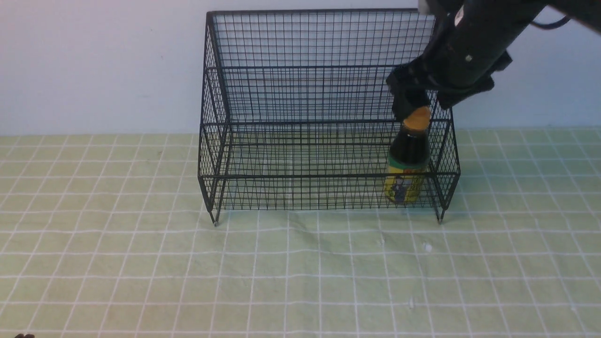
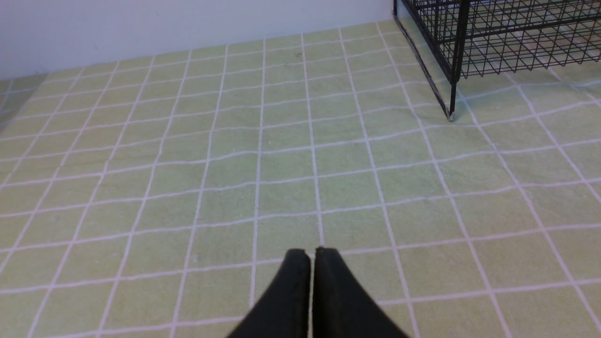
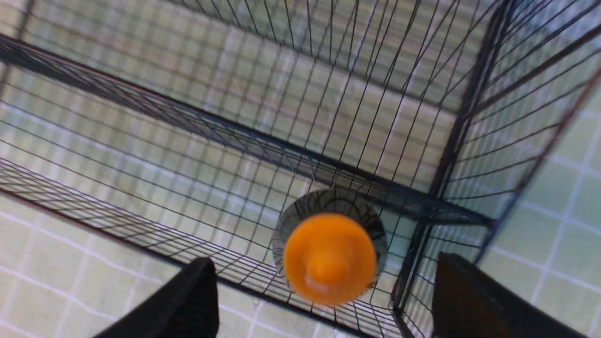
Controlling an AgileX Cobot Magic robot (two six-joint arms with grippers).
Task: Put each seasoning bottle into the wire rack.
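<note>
1. Black wire mesh is forming the wire rack [image 1: 300,94], which is standing on its short feet on a pale green cloth [image 1: 141,263] ruled with white lines, its tall grid back facing a plain whitish wall [image 1: 94,61].
2. The seasoning bottle [image 1: 407,162] is standing upright inside the rack at its right end, close to the right side mesh and just behind the low front rail [image 1: 305,177]. Its yellow-green label is showing through the rail's mesh, with dark liquid above it.
3. The bottle's orange cap [image 1: 417,118] is pointing up towards the right arm, which is reaching down into the rack from the upper right.
4. The right gripper [image 3: 325,263] is hanging directly over the cap with its jaws spread wide. In the right wrist view the two black fingers [image 3: 188,300] are sitting well apart on either side of the cap, neither one touching it, so the bottle is resting free on the rack floor.
5. The left gripper [image 2: 311,256] is hovering over bare cloth, away from the rack's left front foot. Its two fingertips are pressing together with only a hairline slit between them, and nothing is sitting in its grasp.
</note>
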